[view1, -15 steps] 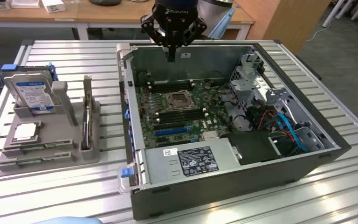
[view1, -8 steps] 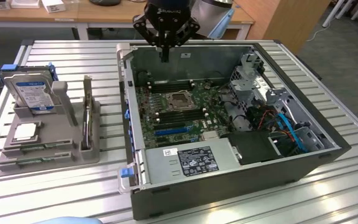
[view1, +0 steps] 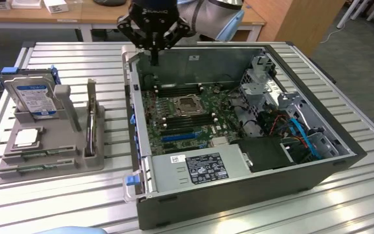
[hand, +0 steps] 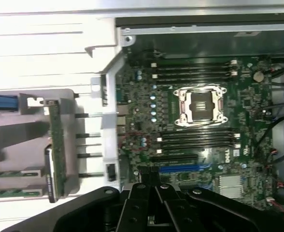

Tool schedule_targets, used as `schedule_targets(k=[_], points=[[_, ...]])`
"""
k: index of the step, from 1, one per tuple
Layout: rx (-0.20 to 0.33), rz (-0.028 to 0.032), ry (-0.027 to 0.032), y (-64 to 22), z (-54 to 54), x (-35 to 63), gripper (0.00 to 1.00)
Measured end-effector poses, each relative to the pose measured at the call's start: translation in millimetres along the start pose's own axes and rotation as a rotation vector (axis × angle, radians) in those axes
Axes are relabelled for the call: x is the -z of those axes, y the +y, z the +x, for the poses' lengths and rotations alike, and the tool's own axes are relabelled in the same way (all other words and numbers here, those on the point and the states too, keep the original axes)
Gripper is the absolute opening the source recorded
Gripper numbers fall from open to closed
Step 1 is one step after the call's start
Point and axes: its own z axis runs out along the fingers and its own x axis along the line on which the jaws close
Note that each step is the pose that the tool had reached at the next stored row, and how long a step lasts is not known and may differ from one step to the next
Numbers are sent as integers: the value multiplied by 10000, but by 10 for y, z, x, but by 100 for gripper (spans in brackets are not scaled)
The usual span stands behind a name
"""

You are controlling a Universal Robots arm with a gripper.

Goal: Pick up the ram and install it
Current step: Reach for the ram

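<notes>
The ram point(view1: 91, 118) is a thin green stick standing on its long edge in the grey holder point(view1: 64, 163), at the exterior view's left of the open computer case point(view1: 239, 187). In the wrist view the ram point(hand: 55, 147) lies in the holder at the picture's lower left. My gripper point(view1: 153, 61) hangs over the far corner of the case, above the motherboard point(view1: 174, 127), apart from the ram. Its black fingers point(hand: 143, 203) are shut together with nothing between them. Empty dark memory slots point(hand: 195, 72) run on both sides of the processor socket point(hand: 200, 105).
A blue-labelled hard drive point(view1: 33, 100) stands upright at the holder's far end, with a square silver chip point(view1: 28, 138) in front of it. The power supply point(view1: 200, 168), drive cage point(view1: 262, 83) and cables point(view1: 301, 139) fill the case's other side. The table point(view1: 343, 204) is slatted metal.
</notes>
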Motion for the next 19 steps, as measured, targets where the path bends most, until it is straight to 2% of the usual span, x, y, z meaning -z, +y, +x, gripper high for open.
schedule_targets(k=[19], points=[[2, -4, -47, -52, 864, -40, 10]])
